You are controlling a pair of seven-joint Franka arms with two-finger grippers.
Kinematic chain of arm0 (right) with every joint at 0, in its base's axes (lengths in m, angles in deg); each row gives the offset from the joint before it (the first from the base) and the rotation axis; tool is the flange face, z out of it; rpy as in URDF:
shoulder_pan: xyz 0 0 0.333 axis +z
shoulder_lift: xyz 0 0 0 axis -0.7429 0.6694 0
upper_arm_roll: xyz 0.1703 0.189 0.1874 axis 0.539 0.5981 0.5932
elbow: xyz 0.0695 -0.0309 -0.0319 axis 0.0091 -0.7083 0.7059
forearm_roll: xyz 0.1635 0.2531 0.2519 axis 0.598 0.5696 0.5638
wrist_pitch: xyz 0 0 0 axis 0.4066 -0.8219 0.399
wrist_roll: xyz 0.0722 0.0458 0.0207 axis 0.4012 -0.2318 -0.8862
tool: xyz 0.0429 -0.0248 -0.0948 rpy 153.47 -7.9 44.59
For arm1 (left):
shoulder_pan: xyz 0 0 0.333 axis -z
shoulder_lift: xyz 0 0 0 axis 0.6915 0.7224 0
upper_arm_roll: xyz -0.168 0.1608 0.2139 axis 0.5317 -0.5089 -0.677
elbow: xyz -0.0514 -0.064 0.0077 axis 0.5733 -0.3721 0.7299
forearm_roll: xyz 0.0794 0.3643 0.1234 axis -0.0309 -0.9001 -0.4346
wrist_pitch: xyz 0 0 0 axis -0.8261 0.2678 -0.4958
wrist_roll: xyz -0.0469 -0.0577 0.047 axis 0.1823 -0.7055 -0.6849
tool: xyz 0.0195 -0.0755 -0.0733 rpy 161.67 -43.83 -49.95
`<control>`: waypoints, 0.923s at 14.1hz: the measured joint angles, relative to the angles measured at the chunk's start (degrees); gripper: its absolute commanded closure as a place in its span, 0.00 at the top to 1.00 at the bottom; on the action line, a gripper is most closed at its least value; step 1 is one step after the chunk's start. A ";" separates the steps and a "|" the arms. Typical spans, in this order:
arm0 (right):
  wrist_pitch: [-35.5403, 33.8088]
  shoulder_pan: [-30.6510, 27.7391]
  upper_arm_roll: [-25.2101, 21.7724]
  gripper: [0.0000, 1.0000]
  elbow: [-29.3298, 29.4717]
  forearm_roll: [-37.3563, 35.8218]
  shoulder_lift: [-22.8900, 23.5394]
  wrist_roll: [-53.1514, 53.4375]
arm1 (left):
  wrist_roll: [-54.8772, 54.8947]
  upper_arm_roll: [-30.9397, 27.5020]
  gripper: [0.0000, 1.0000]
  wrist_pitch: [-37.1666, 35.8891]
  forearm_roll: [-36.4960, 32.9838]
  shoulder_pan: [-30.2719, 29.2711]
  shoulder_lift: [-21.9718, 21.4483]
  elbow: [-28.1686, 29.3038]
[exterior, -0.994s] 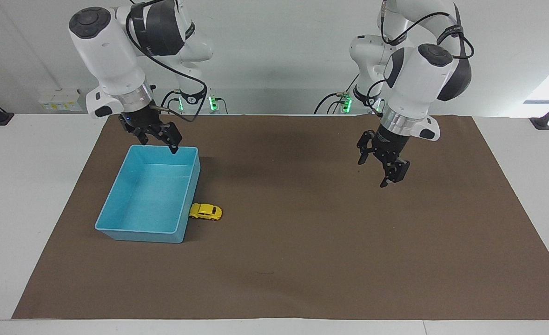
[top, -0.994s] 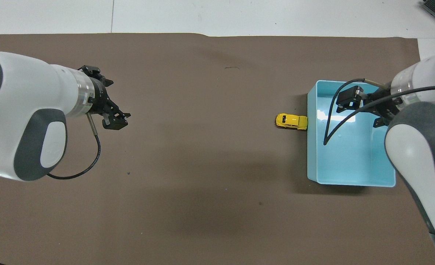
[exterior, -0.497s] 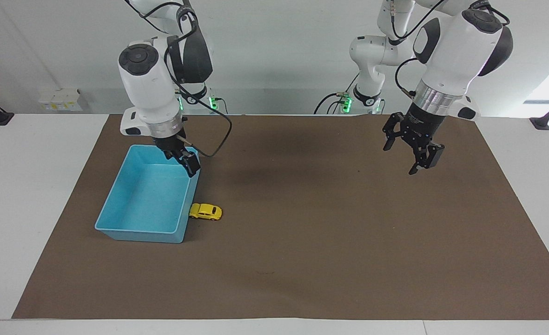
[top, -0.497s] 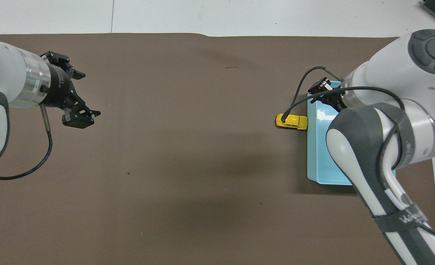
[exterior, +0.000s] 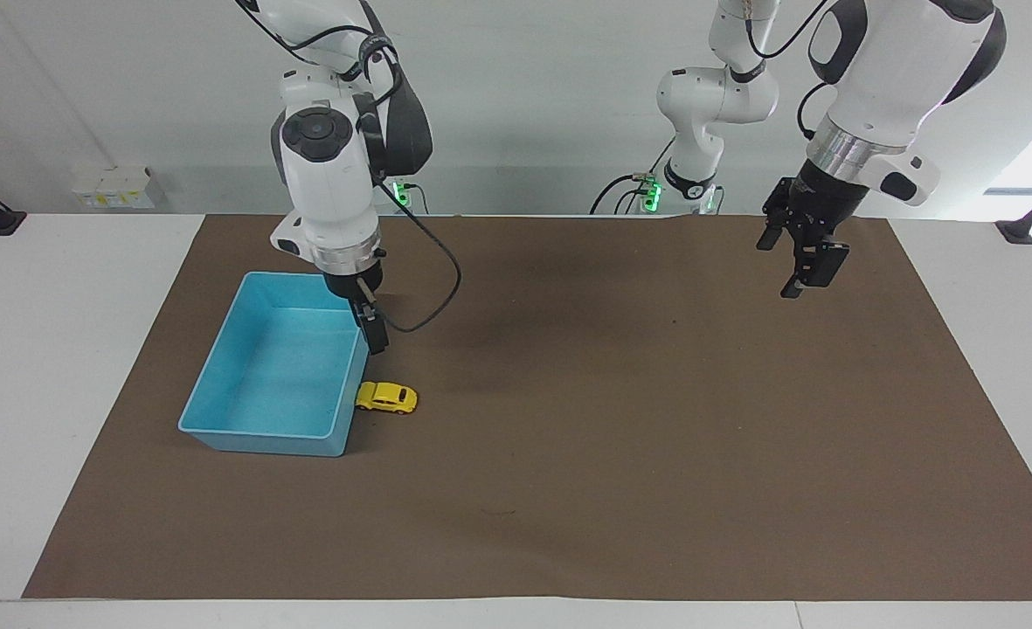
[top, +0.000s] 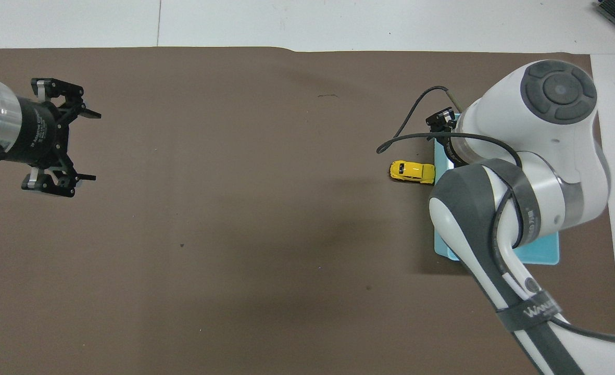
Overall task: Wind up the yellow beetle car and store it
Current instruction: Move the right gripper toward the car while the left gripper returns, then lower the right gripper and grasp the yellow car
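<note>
The yellow beetle car [exterior: 386,397] [top: 412,172] stands on the brown mat, touching the outer wall of the blue bin [exterior: 218,384] [top: 544,254] on the side toward the left arm's end. My right gripper [exterior: 377,339] hangs open and empty over that bin wall, well above the car and short of it. In the overhead view the right arm covers this gripper and most of the bin. My left gripper [exterior: 778,271] [top: 89,147] hovers open and empty over the mat at the left arm's end, well away from the car.
The brown mat [exterior: 620,454] covers most of the white table [exterior: 52,349]. A cable [exterior: 446,297] loops from the right wrist beside the bin. The bin has nothing in it.
My right gripper swung from over the bin's interior to over the wall beside the car and dropped lower. The left gripper rose and drew back toward its own end. The car stayed put.
</note>
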 measured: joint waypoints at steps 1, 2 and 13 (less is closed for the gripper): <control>0.24 -0.01 0.00 1.00 -0.17 -0.61 0.35 2.53 | 5.08 -0.03 1.00 -0.12 -0.02 -0.46 0.01 0.00; 0.96 0.05 0.00 1.00 -0.30 -1.33 0.93 5.57 | 10.47 0.02 1.00 -0.12 -0.03 -0.92 0.01 0.00; 14.09 3.15 0.02 1.00 -4.72 -11.27 9.94 31.58 | 65.32 -0.08 1.00 -5.54 -0.29 -7.06 -0.35 -0.14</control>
